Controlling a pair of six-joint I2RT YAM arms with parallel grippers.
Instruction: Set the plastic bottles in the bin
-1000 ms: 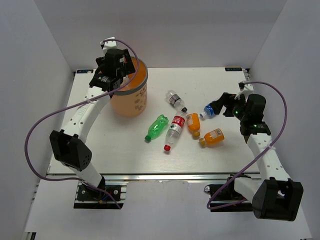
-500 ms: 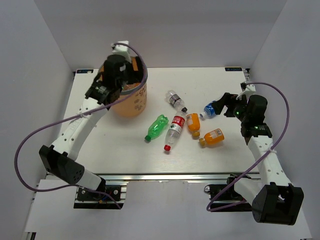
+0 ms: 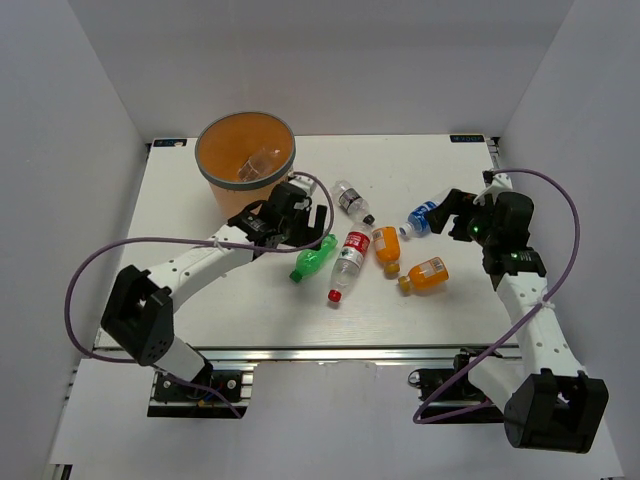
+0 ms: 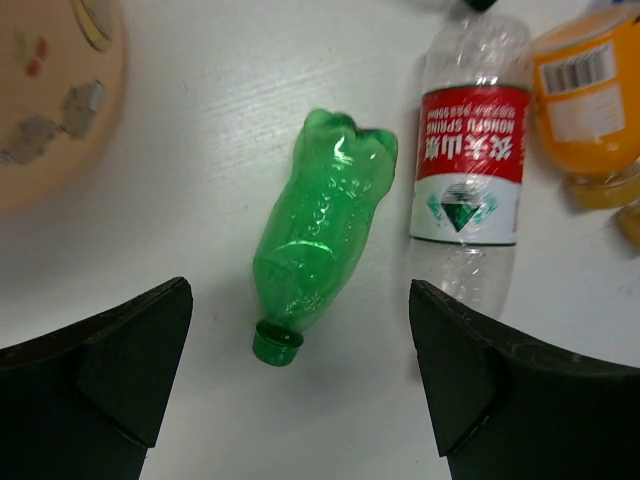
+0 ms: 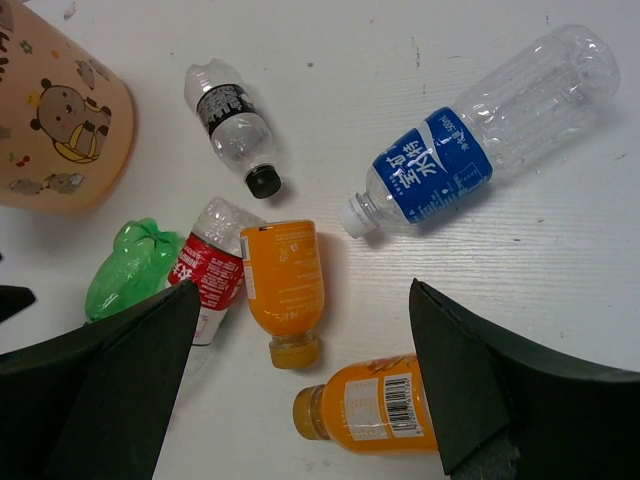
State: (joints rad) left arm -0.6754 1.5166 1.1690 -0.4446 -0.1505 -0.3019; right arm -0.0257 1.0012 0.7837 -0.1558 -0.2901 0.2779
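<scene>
Change: left gripper [image 4: 300,292] gone from over bin [image 3: 209,172], now spread wide above green bottle [image 4: 320,230].
Bin: clear bottle [image 3: 255,163] lying inside.
Right gripper [image 5: 305,290]: spread, hovering near blue-labelled bottle [image 5: 440,165].
Remaining: six on table.

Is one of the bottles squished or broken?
Yes, the green bottle looks squished. It lies on its side with its cap on, and its body is dented and wrinkled, mostly toward the bottom end. Nothing looks spilled on the table around it.
</scene>
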